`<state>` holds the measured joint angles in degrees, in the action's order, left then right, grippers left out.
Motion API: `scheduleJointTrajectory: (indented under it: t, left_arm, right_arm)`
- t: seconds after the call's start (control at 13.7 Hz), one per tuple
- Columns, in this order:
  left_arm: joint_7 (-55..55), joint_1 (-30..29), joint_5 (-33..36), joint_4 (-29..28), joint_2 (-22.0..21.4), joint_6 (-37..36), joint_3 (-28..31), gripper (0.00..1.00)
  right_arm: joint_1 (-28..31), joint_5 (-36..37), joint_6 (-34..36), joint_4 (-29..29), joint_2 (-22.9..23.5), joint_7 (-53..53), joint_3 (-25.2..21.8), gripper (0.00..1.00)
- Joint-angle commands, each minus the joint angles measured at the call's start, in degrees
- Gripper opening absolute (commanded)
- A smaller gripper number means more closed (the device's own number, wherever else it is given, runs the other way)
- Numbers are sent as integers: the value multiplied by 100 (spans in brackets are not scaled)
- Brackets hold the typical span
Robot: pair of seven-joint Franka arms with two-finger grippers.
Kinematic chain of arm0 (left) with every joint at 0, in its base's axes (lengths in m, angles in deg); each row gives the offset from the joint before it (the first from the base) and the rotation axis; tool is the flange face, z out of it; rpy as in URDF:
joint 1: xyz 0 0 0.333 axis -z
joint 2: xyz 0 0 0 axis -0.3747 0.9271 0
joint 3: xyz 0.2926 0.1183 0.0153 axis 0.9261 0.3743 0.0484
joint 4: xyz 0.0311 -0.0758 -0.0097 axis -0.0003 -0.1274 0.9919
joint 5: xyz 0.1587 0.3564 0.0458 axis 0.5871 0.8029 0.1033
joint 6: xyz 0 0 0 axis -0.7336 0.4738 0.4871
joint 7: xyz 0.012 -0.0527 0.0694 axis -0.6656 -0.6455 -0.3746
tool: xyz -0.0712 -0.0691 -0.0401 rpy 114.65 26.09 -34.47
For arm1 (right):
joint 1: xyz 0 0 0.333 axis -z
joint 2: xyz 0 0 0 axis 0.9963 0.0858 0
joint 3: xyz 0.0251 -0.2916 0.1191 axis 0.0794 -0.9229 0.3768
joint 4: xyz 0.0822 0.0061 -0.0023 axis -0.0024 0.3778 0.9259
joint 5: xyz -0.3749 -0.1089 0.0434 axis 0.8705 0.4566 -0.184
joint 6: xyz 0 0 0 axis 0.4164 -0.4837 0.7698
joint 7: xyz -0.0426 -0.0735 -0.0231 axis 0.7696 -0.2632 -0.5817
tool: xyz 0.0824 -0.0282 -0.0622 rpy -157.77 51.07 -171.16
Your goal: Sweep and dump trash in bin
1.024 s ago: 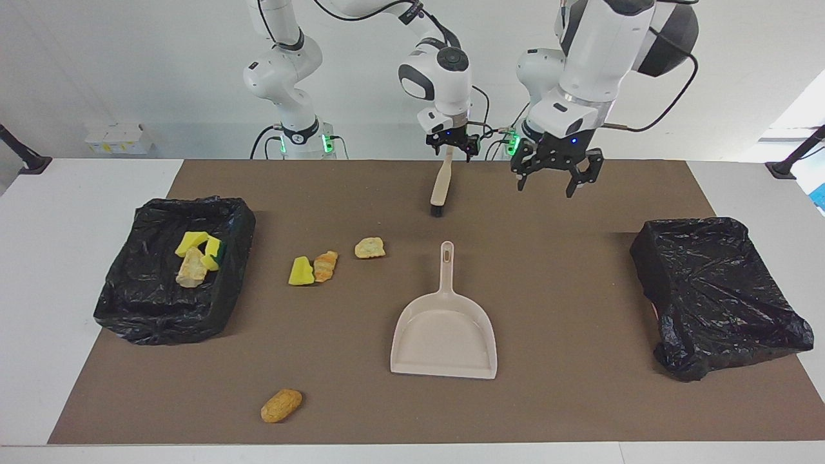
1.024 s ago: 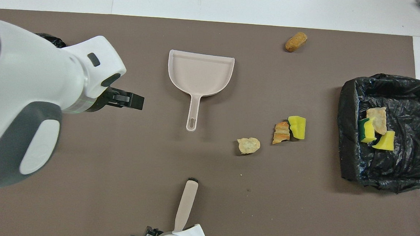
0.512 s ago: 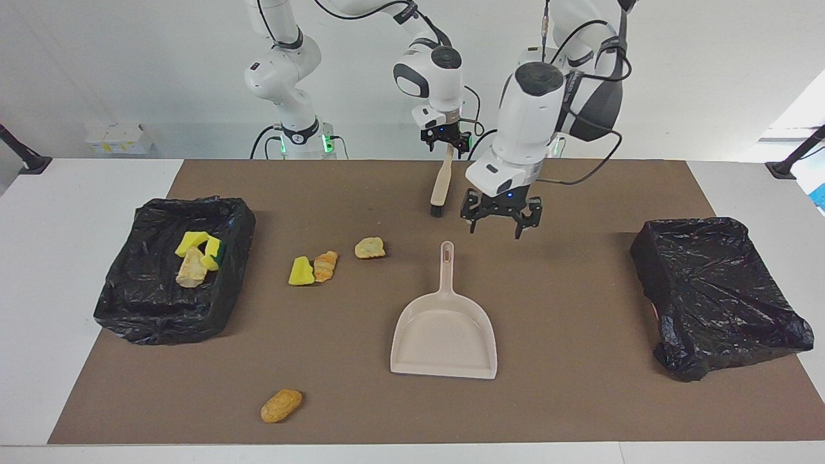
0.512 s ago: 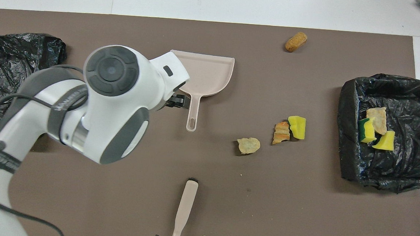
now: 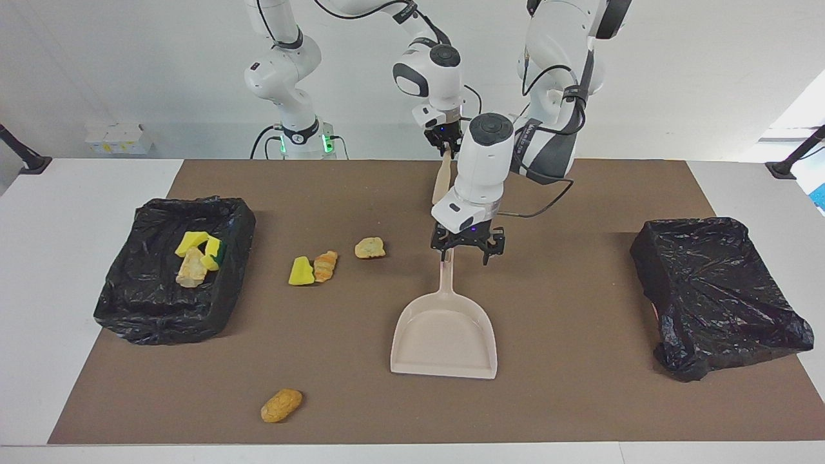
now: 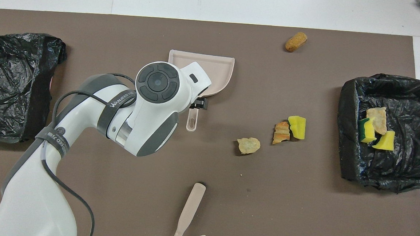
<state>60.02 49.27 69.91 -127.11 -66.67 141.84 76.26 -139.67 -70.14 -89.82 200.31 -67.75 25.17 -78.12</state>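
R end effector [image 5: 445, 144], nearest the robots, fingers pressed together on the top of the brush [image 5: 441, 182] handle. The brush hangs slanted, bristle end down over the brown mat [image 5: 580, 399]; the L arm hides its lower part in the facing view.

L end effector [image 5: 465, 249] is low over the free end of the dustpan [image 5: 445, 341] handle, fingers spread and pinching nothing. Can't tell if a finger touches the handle. The pan lies flat mid-mat, handle pointing toward the robots, open mouth away from them.

Trash on the mat, toward the R arm's end from the pan handle: flat tan lump [image 5: 370, 247], then a bit farther out the croissant [image 5: 326, 265] touching a yellow sponge piece [image 5: 301, 271]. Farthest from the robots, near the mat's edge, an oval bread lump [image 5: 281, 405], well apart from the rest.

Black-lined bin [image 5: 161, 322] at the R arm's end holds 3 scraps bunched together: yellow sponge [image 5: 191, 241], green-and-yellow sponge [image 5: 213, 252], tan lump [image 5: 191, 269]. Second black-lined bin [image 5: 715, 290] sits at the L arm's end. Both bins overlap the mat edge onto the white bench [image 5: 38, 290].
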Motion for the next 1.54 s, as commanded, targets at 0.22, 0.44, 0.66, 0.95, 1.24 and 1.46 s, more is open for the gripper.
scheduleJointTrajectory:
  t: [0.22, 0.44, 0.66, 0.95, 1.24, 1.46]
  left_arm:
    - [-178, 287, 113, 154, 694, 413, 81, 100]
    - [-179, 288, 113, 163, 704, 413, 82, 96]
    - [-179, 288, 244, 233, 730, 413, 82, 76]
    - [-179, 271, 385, 269, 748, 500, 90, 54]
    - [-126, 209, 420, 286, 696, 492, 99, 15]
    - [-65, 209, 490, 365, 485, 273, 134, 7]
  right_arm:
    - [193, -66, -55, -103, 51, -285, -23, 0]
    - [667, -66, 452, -348, -3, -410, -23, 0]
    - [1141, -66, 1235, -551, -160, -488, -32, 0]
    - [1959, -66, 2456, -587, -643, -1295, -40, 0]
    - [2679, 441, 3458, -735, -802, -2201, -76, 0]
    - [3118, 1610, 4488, -1061, -776, -3114, -67, 0]
